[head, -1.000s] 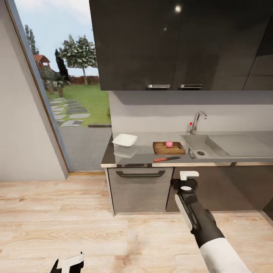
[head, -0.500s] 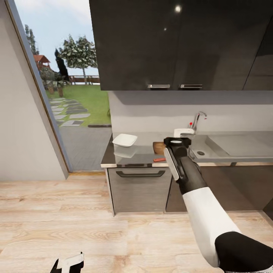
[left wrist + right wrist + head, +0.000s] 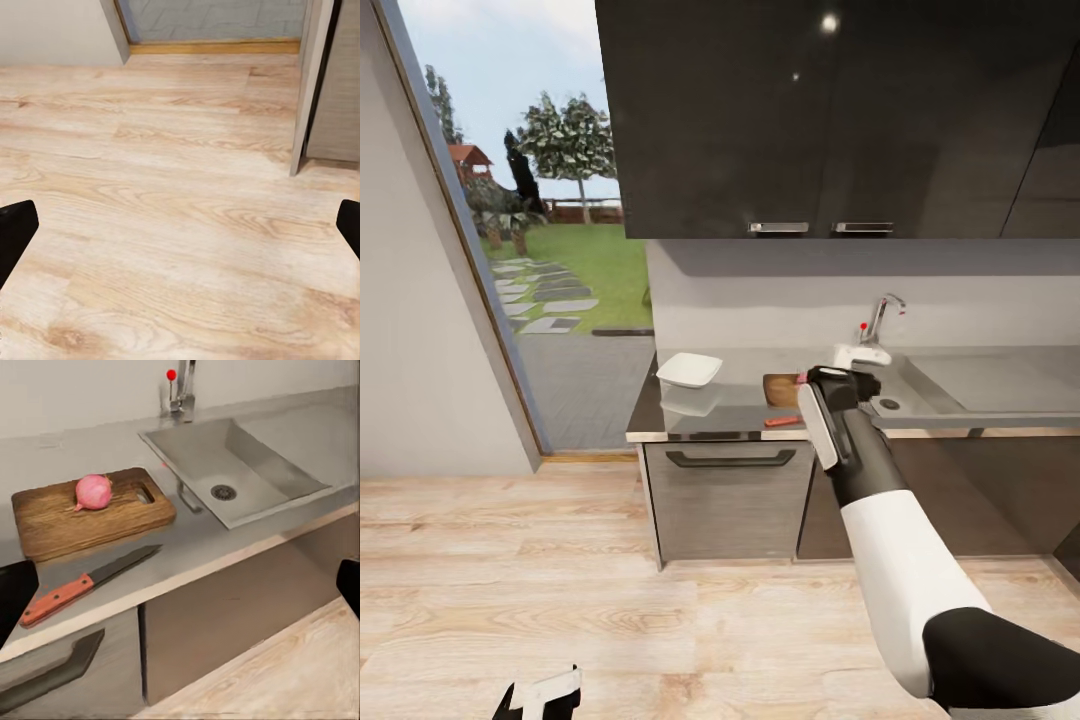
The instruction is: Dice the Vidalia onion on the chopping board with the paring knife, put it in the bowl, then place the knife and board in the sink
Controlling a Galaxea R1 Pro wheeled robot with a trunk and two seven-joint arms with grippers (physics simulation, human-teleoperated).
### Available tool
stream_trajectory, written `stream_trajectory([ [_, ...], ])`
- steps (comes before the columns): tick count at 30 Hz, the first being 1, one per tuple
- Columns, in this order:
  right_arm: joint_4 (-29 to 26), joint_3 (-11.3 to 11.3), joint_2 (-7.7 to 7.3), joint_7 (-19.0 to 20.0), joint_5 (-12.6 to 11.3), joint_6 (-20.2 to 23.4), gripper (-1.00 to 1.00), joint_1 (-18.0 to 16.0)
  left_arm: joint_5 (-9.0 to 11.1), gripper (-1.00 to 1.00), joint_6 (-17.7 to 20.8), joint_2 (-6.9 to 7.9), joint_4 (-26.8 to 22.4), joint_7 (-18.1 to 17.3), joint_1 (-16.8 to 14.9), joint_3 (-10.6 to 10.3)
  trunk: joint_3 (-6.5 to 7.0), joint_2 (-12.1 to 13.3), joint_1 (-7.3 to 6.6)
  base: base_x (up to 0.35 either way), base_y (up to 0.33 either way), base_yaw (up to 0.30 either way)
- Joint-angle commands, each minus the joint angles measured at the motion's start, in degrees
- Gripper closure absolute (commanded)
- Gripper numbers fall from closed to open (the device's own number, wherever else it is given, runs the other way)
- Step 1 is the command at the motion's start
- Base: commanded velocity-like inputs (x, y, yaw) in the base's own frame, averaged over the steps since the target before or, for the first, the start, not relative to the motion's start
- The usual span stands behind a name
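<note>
My right gripper (image 3: 857, 356) hangs over the countertop (image 3: 187, 551) edge with its 2 fingers spread wide and nothing between them. Through its wrist camera I see the pink Vidalia onion (image 3: 93, 491) sitting on the chopping board (image 3: 90, 514), near the end with the handle slot. The paring knife (image 3: 86, 583) lies flat on the worktop just in front of the board, red handle toward the counter edge, dark blade pointing toward the sink (image 3: 225, 472). The basin sits just beside the board, its tap (image 3: 182, 390) at the back. In the head view the white bowl (image 3: 689, 370) stands on the counter's left end. My left gripper (image 3: 540, 694) hangs low over the wooden floor (image 3: 165, 210), fingers apart, holding nothing
</note>
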Motion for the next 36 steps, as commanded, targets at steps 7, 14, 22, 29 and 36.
stream_trajectory([
  [7,5.14,-3.63,0.0,-5.02,-5.18,-4.07,-1.0,-0.07,0.15,-1.0,0.13,-0.04,0.2,0.28,-0.08,-0.49,-0.13,-0.14,0.04,0.043,0.0,0.0],
  [14,7.38,-3.9,0.0,-5.42,-6.29,-5.0,-1.0,-0.08,0.15,-1.0,0.15,-0.07,0.2,0.28,-0.1,-0.48,-0.13,-0.14,0.04,0.193,0.054,0.0],
  [22,8.1,-3.92,0.0,-5.45,-6.61,-5.0,-1.0,-0.07,0.15,-1.0,0.16,-0.05,0.2,0.28,-0.08,-0.48,-0.13,-0.14,0.04,0.239,0.169,0.0],
  [29,8.43,-3.92,0.0,-5.45,-6.62,-4.99,-1.0,-0.08,0.15,-1.0,0.16,-0.02,0.2,0.28,-0.1,-0.48,-0.13,-0.14,0.04,0.17,0.232,0.0],
  [36,8.8,-3.84,0.0,-5.45,-6.62,-4.99,-1.0,-0.07,0.15,-1.0,0.16,-0.01,0.2,0.28,-0.1,-0.49,-0.13,-0.14,0.04,0.02,0.025,0.0],
])
